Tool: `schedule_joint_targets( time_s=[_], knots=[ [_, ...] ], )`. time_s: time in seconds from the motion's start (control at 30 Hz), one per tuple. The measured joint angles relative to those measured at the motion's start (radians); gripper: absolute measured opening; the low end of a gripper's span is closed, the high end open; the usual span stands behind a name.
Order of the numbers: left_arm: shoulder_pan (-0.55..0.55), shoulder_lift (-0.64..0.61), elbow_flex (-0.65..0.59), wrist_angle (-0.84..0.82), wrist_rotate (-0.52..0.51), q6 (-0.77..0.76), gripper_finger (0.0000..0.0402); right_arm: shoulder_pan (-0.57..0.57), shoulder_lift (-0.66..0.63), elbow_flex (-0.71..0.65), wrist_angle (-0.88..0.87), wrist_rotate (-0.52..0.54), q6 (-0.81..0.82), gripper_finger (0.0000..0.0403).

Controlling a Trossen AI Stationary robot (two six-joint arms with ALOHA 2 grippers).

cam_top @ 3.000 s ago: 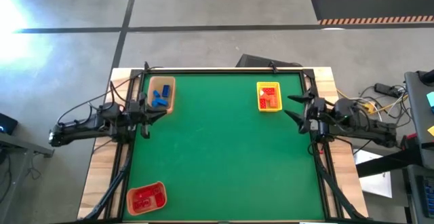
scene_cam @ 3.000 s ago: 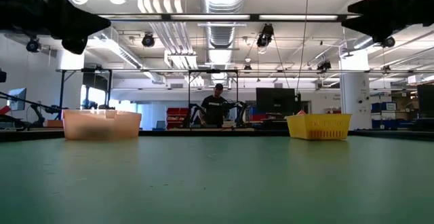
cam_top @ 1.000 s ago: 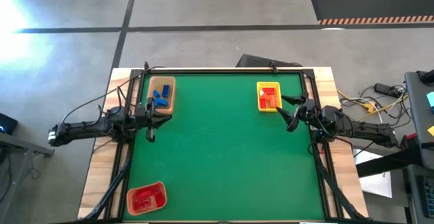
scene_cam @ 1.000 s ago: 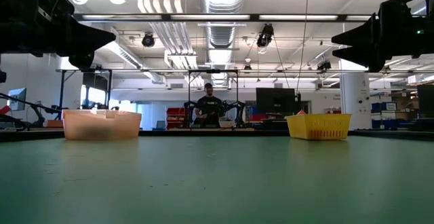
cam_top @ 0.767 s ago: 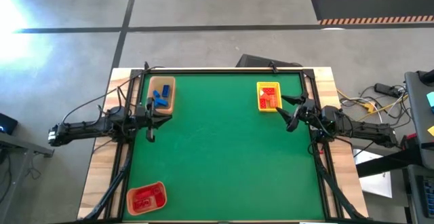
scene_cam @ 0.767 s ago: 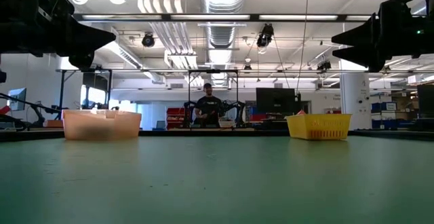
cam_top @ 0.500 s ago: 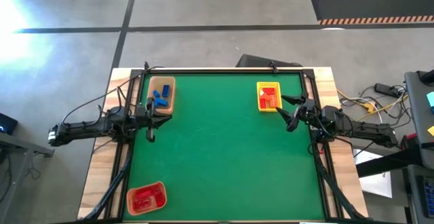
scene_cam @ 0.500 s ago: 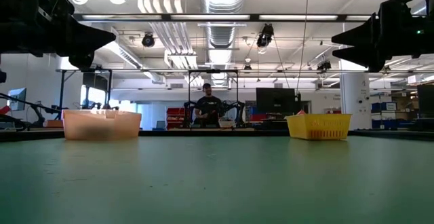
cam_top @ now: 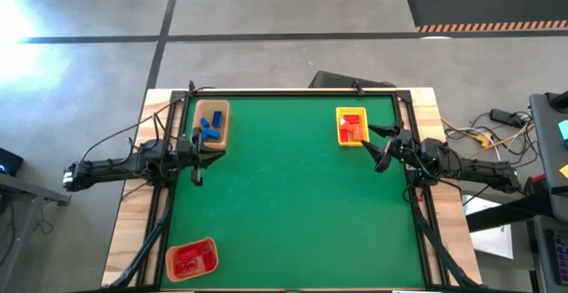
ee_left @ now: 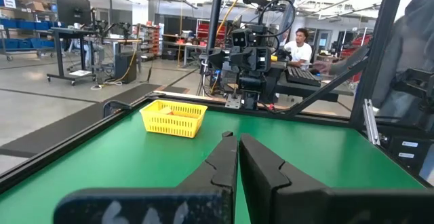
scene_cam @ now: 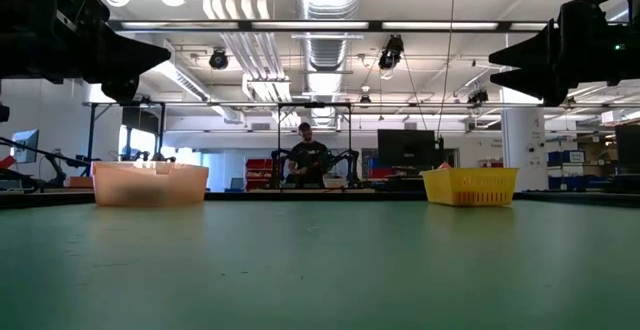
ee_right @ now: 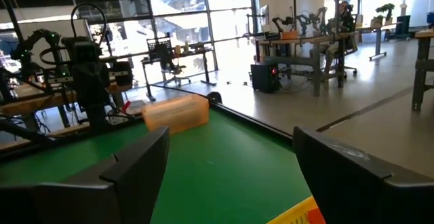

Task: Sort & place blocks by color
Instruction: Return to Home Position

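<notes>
On the desk [cam_top: 293, 204], blocks [cam_top: 209, 124] fill three trays [cam_top: 223, 106]. We see left end effector [ee_left: 236, 137] closed, right end effector [cam_top: 374, 147] wide.

In the foreground the left gripper [ee_left: 236, 139] points out over the green counter [ee_left: 122, 163], its dark jaws pressed together with only a thin seam between them. In the middle ground a yellow tray [ee_left: 173, 117] stands on the counter near its far rim. Behind that rim rises the dark right arm [ee_left: 247, 54], and in the background sits a person in a white shirt [ee_left: 298, 47].
</notes>
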Motion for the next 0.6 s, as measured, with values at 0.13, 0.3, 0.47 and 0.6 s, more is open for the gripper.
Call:
schedule_joint_targets(
  time_s=[0.13,0.3,0.47,0.6],
  knots=[
    [0.000,0.000,0.000,0.000,0.000,0.000,0.0000,0.000,0.000,0.000,0.000,0.000,0.001,0.0309],
    [0.000,0.000,0.000,0.000,0.000,0.000,0.0000,0.000,0.000,0.000,0.000,0.000,0.001,0.0313],
    [0.000,0.000,0.000,0.000,0.000,0.000,0.0000,0.000,0.000,0.000,0.000,0.000,0.000,0.0308],
    [0.000,0.000,0.000,0.000,0.000,0.000,0.0000,0.000,0.000,0.000,0.000,0.000,-0.001,0.0303]
  ],
)
